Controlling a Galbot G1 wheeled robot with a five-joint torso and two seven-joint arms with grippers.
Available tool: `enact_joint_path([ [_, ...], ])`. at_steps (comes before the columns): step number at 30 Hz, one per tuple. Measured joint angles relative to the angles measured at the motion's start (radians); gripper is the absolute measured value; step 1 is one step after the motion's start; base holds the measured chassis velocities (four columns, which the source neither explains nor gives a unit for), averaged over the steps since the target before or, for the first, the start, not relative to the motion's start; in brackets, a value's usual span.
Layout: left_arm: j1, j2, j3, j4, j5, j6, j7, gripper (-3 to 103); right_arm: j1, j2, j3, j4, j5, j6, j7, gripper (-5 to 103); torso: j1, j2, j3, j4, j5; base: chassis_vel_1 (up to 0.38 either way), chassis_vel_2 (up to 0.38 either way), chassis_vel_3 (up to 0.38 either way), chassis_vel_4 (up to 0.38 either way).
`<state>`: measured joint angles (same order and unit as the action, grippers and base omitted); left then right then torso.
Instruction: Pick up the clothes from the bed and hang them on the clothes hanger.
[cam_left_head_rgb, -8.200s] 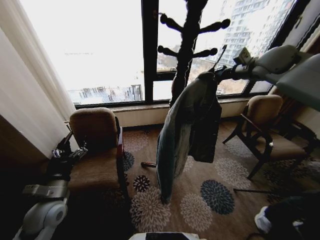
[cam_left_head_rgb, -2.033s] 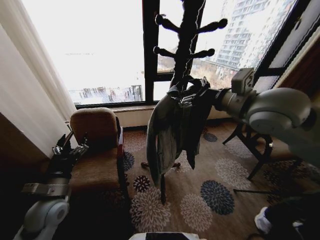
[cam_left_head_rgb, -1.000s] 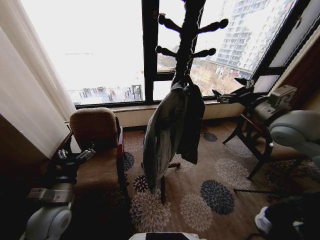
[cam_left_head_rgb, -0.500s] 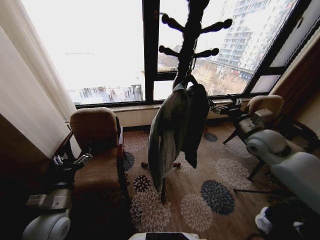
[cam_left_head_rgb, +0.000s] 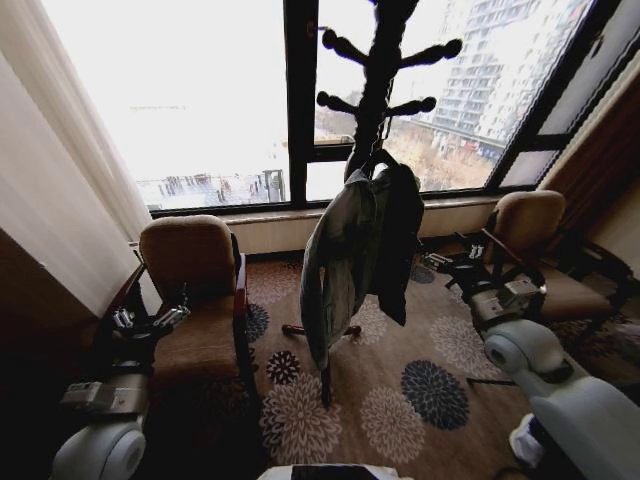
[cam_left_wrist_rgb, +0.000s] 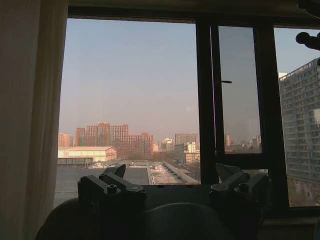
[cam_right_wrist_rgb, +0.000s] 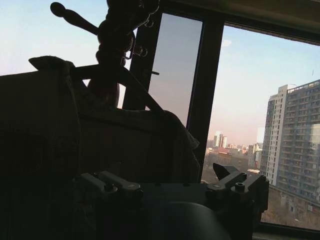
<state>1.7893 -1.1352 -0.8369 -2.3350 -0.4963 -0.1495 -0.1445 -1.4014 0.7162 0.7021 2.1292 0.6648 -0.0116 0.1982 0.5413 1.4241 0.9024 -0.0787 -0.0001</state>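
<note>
The denim jacket (cam_left_head_rgb: 355, 255) hangs by itself at the middle of the room, on the black clothes hanger (cam_left_head_rgb: 380, 155) hooked to the dark coat stand (cam_left_head_rgb: 375, 85) in front of the window (cam_left_head_rgb: 190, 100), its hem drooping toward the patterned carpet (cam_left_head_rgb: 400, 390). A couple of seconds ago the right arm was pressed up against the garment at the stand; since then it has let go, swung off to the right and dropped, so the right tool (cam_left_head_rgb: 447, 263) now sits low and clear of the cloth, near the chair on the right (cam_left_head_rgb: 535, 250), its fingers spread apart with nothing between them. The jacket has stayed up without support, so the hanging part of the task looks done and what remains seems only a retreat. The left tool (cam_left_head_rgb: 150, 318) waits low on the near left over the armchair (cam_left_head_rgb: 195, 290), fingers apart and empty, much as before. No brand, label or readable writing can be made out anywhere
</note>
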Motion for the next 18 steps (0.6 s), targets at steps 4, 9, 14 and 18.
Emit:
enact_joint_path([
  [4, 0.007, -0.002, 0.001, 0.001, 0.000, -0.008, 0.015, 100, -0.041, 0.023, 0.032, 0.026, -0.038, 0.009, -0.006, 100, 0.000, 0.000, 0.000, 0.0000, 0.0000, 0.000, 0.000, 0.000, 0.000],
  [9, 0.011, -0.003, 0.001, -0.001, 0.000, -0.008, 0.022, 100, -0.062, 0.031, 0.052, 0.042, -0.056, 0.011, -0.007, 100, 0.000, 0.000, 0.000, 0.0000, 0.0000, 0.000, 0.000, 0.000, 0.000],
  [14, 0.011, -0.003, 0.000, -0.001, 0.000, -0.007, 0.022, 100, -0.063, 0.030, 0.053, 0.042, -0.056, 0.011, -0.007, 100, 0.000, 0.000, 0.000, 0.0000, 0.0001, 0.000, 0.000, 0.000, 0.000],
  [18, 0.011, -0.003, 0.000, -0.001, 0.000, -0.007, 0.022, 100, -0.063, 0.028, 0.053, 0.042, -0.054, 0.011, -0.007, 100, 0.000, 0.000, 0.000, 0.0001, 0.0001, 0.000, 0.000, 0.000, 0.000],
])
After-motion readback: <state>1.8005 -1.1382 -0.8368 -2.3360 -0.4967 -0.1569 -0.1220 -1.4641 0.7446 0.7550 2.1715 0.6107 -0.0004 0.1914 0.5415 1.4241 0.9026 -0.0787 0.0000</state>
